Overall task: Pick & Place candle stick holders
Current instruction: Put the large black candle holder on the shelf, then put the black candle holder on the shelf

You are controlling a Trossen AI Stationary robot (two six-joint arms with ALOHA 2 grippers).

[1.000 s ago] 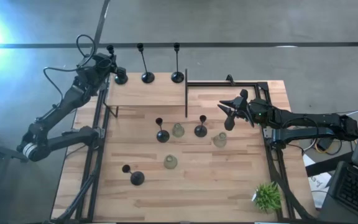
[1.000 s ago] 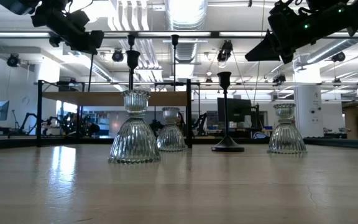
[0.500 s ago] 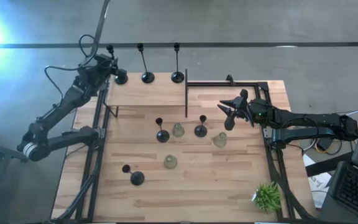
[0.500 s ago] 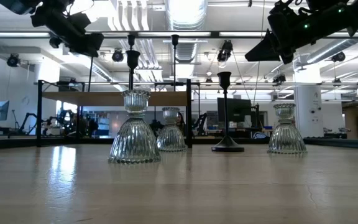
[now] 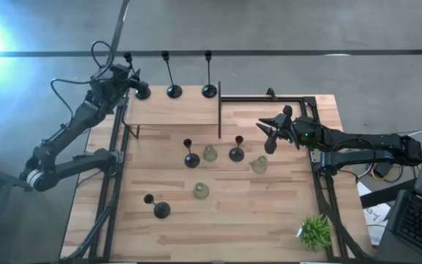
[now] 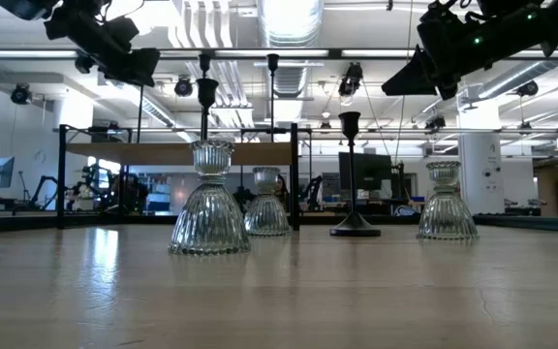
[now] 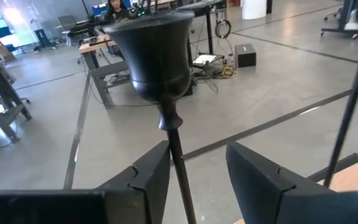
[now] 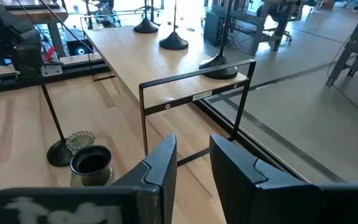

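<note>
Three tall black candle stick holders [image 5: 174, 91] stand by their round bases on the raised shelf [image 5: 167, 110] at the far edge. My left gripper [image 5: 132, 79] is open around the leftmost one's stem [image 7: 180, 168], just below its cup [image 7: 159, 56]. Short black holders [image 5: 190, 157] [image 5: 237, 151] [image 5: 159, 208] and pale glass ones [image 5: 209, 153] [image 5: 259, 164] [image 5: 201, 191] stand on the table. My right gripper [image 5: 269, 133] hovers open above the table's right side, with nothing between its fingers [image 8: 160, 168]. My left gripper has a finger on either side of the leftmost tall holder's stem [image 7: 178, 155], a little below the cup. The stem runs close along one finger [image 7: 151, 171]; whether it touches, I cannot tell. The fingers come level from the table's left. The holder stands upright on the shelf.
A black frame [image 5: 299, 99] edges the table's far right, with an upright rod [image 5: 219, 110] beside the shelf. A small green potted plant [image 5: 315, 231] sits at the near right corner. Bare wood lies along the near edge.
</note>
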